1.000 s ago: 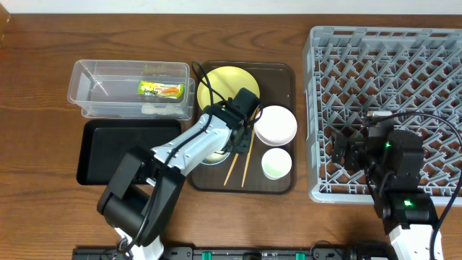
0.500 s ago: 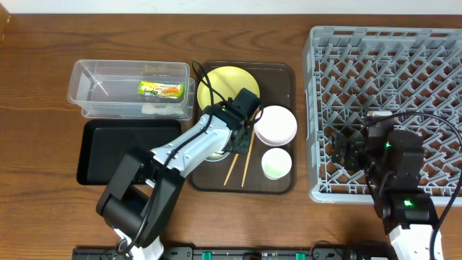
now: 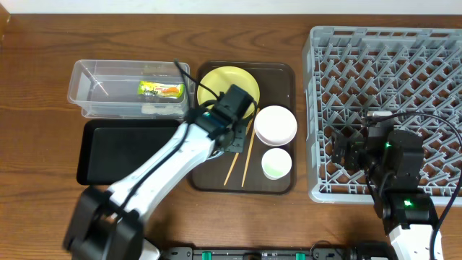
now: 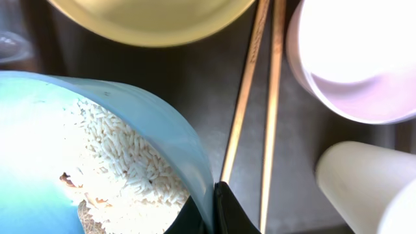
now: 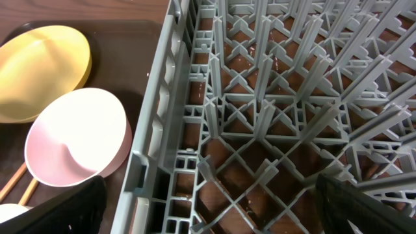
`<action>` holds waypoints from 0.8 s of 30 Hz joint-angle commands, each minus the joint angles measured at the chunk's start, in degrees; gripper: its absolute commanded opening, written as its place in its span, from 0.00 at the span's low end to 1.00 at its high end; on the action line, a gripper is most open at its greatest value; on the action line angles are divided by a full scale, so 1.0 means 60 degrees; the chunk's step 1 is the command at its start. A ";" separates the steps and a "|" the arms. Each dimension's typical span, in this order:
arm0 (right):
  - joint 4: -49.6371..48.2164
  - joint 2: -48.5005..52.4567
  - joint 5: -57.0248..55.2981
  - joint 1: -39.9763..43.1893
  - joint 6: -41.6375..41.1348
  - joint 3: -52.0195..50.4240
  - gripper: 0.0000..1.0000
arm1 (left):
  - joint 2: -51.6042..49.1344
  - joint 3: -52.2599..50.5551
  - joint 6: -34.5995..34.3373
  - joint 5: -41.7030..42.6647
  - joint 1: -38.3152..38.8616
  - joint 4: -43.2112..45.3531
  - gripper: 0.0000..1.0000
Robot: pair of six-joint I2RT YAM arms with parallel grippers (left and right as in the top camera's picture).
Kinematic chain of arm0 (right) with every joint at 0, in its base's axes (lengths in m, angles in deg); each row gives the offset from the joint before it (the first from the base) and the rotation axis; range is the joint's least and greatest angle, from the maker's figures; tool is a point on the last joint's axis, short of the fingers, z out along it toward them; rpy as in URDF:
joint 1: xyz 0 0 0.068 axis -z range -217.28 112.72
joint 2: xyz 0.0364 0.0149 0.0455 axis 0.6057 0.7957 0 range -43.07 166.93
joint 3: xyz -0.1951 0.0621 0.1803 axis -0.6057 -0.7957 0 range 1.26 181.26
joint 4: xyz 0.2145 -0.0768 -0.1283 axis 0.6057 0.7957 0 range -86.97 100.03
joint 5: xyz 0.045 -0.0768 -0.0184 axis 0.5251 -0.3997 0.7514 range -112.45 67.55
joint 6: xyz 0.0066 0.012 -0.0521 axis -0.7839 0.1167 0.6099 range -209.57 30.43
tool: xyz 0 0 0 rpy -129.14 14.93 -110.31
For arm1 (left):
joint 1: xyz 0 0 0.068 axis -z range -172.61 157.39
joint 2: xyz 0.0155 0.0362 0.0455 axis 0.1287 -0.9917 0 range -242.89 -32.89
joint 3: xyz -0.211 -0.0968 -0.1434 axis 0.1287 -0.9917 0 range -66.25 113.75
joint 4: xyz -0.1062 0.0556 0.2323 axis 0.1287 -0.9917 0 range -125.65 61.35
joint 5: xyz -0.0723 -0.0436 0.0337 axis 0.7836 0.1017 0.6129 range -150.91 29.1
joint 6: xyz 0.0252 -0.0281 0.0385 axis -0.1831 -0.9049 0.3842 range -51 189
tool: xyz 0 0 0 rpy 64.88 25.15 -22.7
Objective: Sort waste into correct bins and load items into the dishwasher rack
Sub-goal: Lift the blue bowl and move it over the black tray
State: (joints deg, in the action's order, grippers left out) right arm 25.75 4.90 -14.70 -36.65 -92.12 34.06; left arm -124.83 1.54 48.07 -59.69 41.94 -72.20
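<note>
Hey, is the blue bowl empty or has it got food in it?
Not empty. The left wrist view shows white rice grains lying inside the light-blue bowl.

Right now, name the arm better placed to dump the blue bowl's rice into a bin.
Left. The left pincer grips the light-blue bowl by its rim, rice inside, clear tub and black tray nearby. The right pincer hangs open over the rack.
</note>
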 commanded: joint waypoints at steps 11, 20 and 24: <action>0.0011 0.0000 0.0040 0.0025 -0.0102 0.0204 0.99 | 0.0783 -0.0277 0.1042 0.3195 -0.3854 -0.0659 0.06; 0.0011 0.0000 0.0040 0.0025 -0.0102 0.0204 0.99 | 0.0616 -0.1461 0.2259 0.8123 -0.7176 0.0375 0.06; 0.0007 0.0000 0.0040 0.0025 -0.0102 0.0204 0.99 | 0.0335 -0.1894 0.2798 1.0112 -0.8429 0.0492 0.06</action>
State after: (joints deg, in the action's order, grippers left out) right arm 25.77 4.90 -14.70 -36.65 -92.12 34.06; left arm -121.62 -8.45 60.42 -14.38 -4.59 -69.29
